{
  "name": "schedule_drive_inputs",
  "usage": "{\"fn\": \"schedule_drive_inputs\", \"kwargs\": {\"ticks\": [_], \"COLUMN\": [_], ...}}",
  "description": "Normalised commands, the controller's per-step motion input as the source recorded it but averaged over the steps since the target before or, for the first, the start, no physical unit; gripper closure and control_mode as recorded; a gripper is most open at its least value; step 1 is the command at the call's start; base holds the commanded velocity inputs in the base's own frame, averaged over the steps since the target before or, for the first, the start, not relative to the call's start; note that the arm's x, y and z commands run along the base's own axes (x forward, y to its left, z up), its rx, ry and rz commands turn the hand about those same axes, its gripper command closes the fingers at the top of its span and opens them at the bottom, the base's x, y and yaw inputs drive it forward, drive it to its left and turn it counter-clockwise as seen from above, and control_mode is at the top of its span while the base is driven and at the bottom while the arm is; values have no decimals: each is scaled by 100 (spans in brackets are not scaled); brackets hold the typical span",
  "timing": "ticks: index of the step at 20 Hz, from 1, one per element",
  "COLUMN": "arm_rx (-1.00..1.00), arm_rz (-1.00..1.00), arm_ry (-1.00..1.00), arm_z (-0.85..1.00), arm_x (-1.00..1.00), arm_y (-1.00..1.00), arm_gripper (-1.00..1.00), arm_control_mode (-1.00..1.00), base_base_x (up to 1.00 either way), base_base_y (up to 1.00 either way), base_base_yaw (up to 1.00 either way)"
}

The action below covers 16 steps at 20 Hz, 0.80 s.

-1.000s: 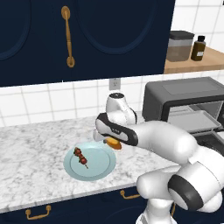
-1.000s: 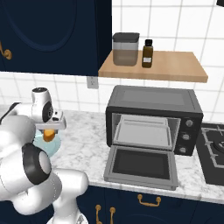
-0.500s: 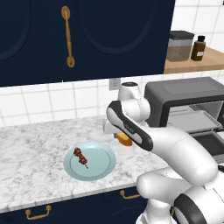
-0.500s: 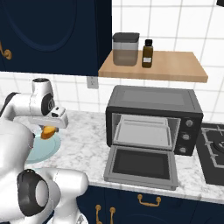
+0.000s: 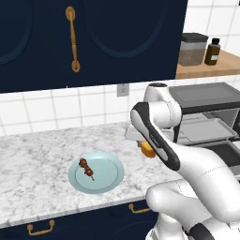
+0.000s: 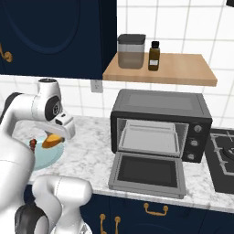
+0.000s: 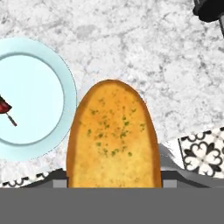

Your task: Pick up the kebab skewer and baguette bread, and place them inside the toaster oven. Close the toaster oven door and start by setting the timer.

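Note:
My gripper (image 5: 146, 146) is shut on the baguette bread (image 5: 148, 150), a golden oval loaf held in the air above the counter, just right of the pale blue plate (image 5: 76, 182). From the hand, the baguette bread (image 7: 113, 135) covers the gripper (image 7: 113, 180) between its jaws. The kebab skewer (image 5: 86, 168) lies on the plate, and it shows at the plate's (image 7: 39, 144) left edge as the kebab skewer (image 7: 6, 109). The toaster oven (image 6: 161, 101) stands to the right. Its door (image 6: 147, 172) is folded down open, showing the tray rack (image 6: 149, 137).
A wooden shelf (image 6: 183, 68) above the oven carries a grey-lidded canister (image 6: 131, 51) and a brown bottle (image 6: 154, 55). A stove top (image 6: 223, 160) lies right of the oven. Dark cabinets hang above the counter (image 5: 33, 154); a wall outlet (image 5: 123, 89) sits behind the arm.
The arm has swung right with the baguette bread in its jaws, from over the plate's edge toward the oven side. The skewer and the plate have stayed put.

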Motion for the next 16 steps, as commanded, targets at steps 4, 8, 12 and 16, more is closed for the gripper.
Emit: {"fn": "schedule_drive_inputs", "kwargs": {"ticks": [4, 8, 12, 16], "arm_rx": [0, 0, 0, 0], "arm_rz": [-27, -25, -26, -27], "arm_ry": [9, 9, 3, 4], "arm_z": [29, 27, 15, 9], "arm_x": [-21, -23, -11, -4], "arm_y": [-45, -56, -59, -62], "arm_gripper": [100, 100, 100, 100], "arm_control_mode": [-100, -100, -100, -100], "base_base_x": [0, 0, 0, 0], "base_base_y": [0, 0, 0, 0], "base_base_yaw": [0, 0, 0, 0]}}
